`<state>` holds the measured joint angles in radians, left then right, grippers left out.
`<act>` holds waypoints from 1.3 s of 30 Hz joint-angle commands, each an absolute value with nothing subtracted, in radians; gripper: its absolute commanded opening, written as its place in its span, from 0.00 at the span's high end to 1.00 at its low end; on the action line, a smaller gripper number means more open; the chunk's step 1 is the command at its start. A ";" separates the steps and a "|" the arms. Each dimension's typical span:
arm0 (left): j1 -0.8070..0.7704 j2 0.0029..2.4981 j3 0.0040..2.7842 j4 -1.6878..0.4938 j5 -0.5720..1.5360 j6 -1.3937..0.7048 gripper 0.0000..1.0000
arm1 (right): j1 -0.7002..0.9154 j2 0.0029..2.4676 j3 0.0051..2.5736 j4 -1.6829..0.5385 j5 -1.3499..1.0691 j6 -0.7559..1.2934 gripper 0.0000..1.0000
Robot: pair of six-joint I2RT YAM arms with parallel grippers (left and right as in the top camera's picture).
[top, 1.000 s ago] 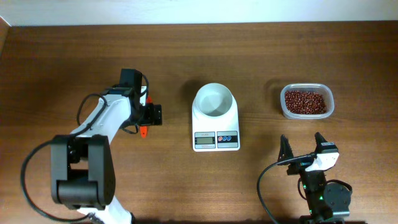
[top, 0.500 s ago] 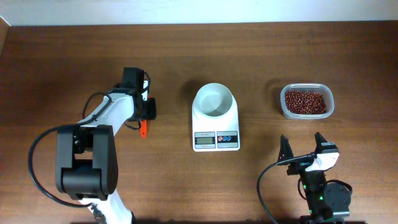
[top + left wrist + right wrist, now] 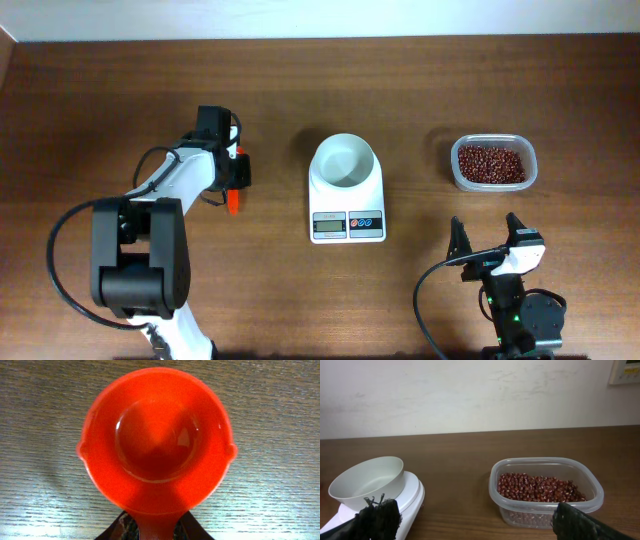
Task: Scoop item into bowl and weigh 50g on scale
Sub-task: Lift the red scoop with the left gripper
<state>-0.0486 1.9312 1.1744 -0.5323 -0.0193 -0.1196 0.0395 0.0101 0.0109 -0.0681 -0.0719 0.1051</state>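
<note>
An empty orange scoop (image 3: pixel 156 440) lies on the table left of the scale, its cup filling the left wrist view. My left gripper (image 3: pixel 156 532) is shut on its handle, one jaw against each side. From overhead, the left gripper (image 3: pixel 238 183) covers most of the scoop (image 3: pixel 232 204). The white bowl (image 3: pixel 345 160) stands empty on the white scale (image 3: pixel 347 225). Reddish-brown beans (image 3: pixel 490 163) fill a clear tub at the right. My right gripper (image 3: pixel 490 240) stands open near the front edge, with nothing between its fingers, facing the bowl (image 3: pixel 367 480) and the beans (image 3: pixel 540 487).
The clear tub (image 3: pixel 545 515) stands right of the scale (image 3: pixel 412 495), with bare wood between them. A pale wall runs along the table's far edge. The left arm (image 3: pixel 165 190) reaches in from the front left.
My left gripper's jaws have come together on the scoop's handle, and its wrist has turned a little. The right arm has stayed still.
</note>
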 commanded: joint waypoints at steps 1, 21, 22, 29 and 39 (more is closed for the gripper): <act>-0.048 1.976 1.171 -0.537 0.012 -0.119 0.80 | 0.046 0.003 0.006 -0.073 -0.067 0.109 0.01; -0.048 1.525 1.226 -0.762 0.364 -0.701 1.00 | 0.046 0.004 0.006 -0.076 -0.022 0.101 0.01; -0.048 1.525 1.226 -0.765 0.364 -0.763 1.00 | 0.046 0.004 0.006 -0.076 -0.022 0.101 0.01; -0.048 1.525 1.226 -0.691 0.352 -0.867 1.00 | 0.046 0.004 0.006 -0.073 -0.021 0.101 0.01; -0.048 1.525 1.226 -0.660 0.352 -0.867 1.00 | 0.046 0.152 0.432 -0.285 -0.097 0.120 0.01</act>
